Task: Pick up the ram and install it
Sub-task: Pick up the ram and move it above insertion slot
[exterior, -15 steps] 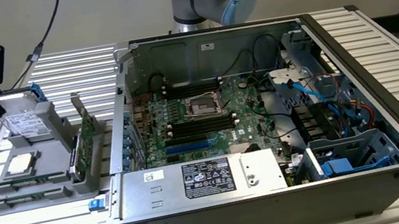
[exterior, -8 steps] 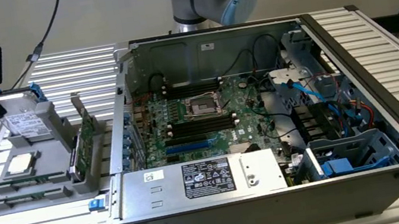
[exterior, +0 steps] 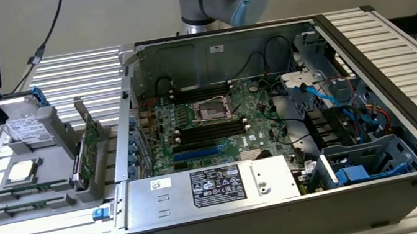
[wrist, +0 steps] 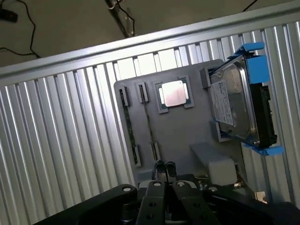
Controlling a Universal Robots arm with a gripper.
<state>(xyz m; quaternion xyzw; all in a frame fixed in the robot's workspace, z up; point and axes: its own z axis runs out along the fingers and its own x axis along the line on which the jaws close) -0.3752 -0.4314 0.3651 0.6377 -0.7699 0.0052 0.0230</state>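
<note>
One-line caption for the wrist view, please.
Gripper, jaws shut, by a grey holder carrying the ram, a processor and a hard drive in blue clips, on a slatted metal table.

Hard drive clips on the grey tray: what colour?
The clips are blue, clearest in the wrist view, at both ends of the silver hard drive.

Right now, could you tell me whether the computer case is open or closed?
Open: the computer case has no side panel on, and its motherboard lies exposed.
</note>
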